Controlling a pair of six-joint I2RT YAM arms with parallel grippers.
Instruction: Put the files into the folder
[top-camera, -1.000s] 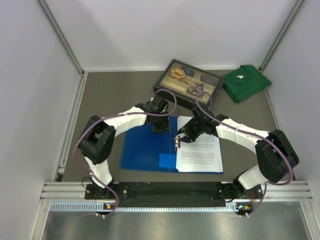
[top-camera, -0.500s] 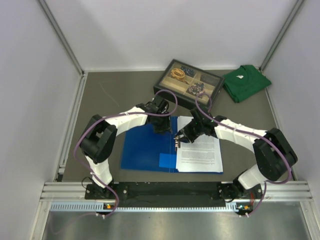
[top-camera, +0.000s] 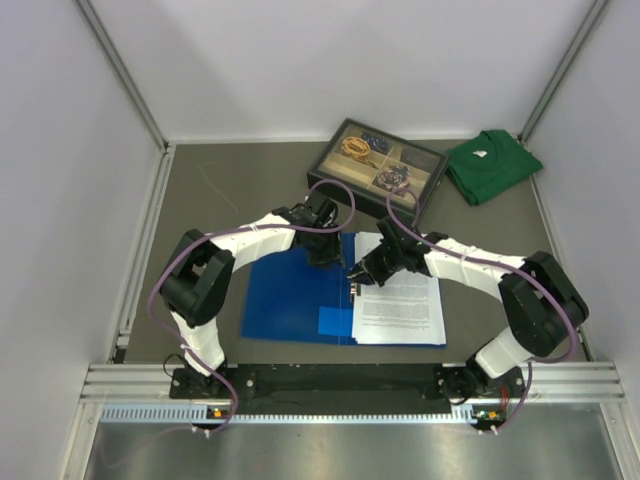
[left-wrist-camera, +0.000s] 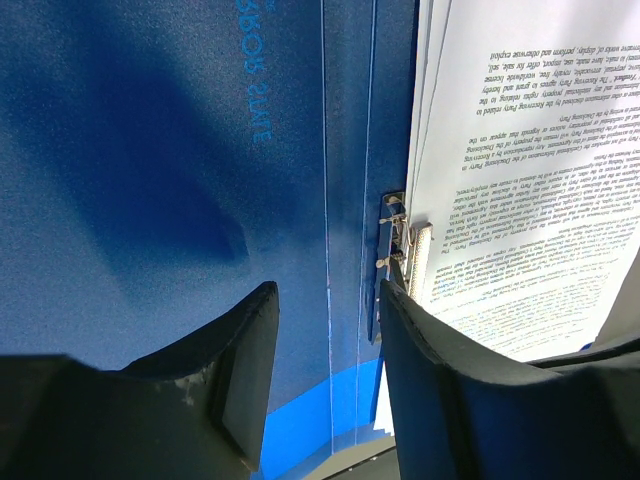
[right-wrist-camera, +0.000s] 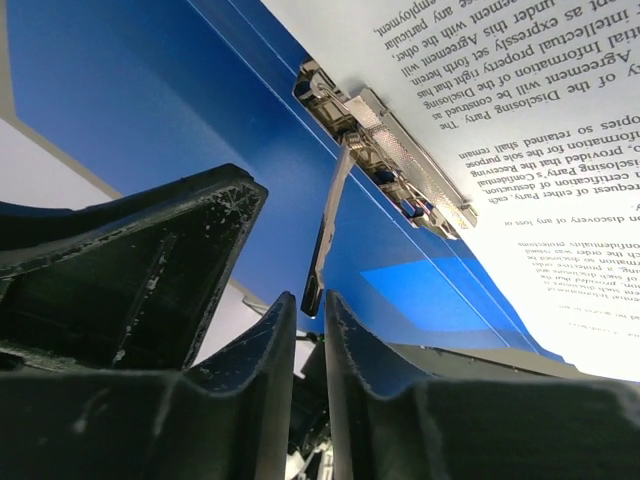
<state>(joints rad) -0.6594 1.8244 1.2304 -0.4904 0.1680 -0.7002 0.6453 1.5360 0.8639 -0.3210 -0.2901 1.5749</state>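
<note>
Right wrist: right end effector (right-wrist-camera: 310, 310) at clip lever (right-wrist-camera: 331, 215), files (right-wrist-camera: 520, 130) beyond

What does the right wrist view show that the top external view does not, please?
Only the right wrist view shows the metal clip up close, with its raised lever ending between the fingertips of the right end effector, and print large enough to read. Only the top external view shows the compartment tray and the green shirt. Both show the open blue folder with the files lying on its right half.
</note>
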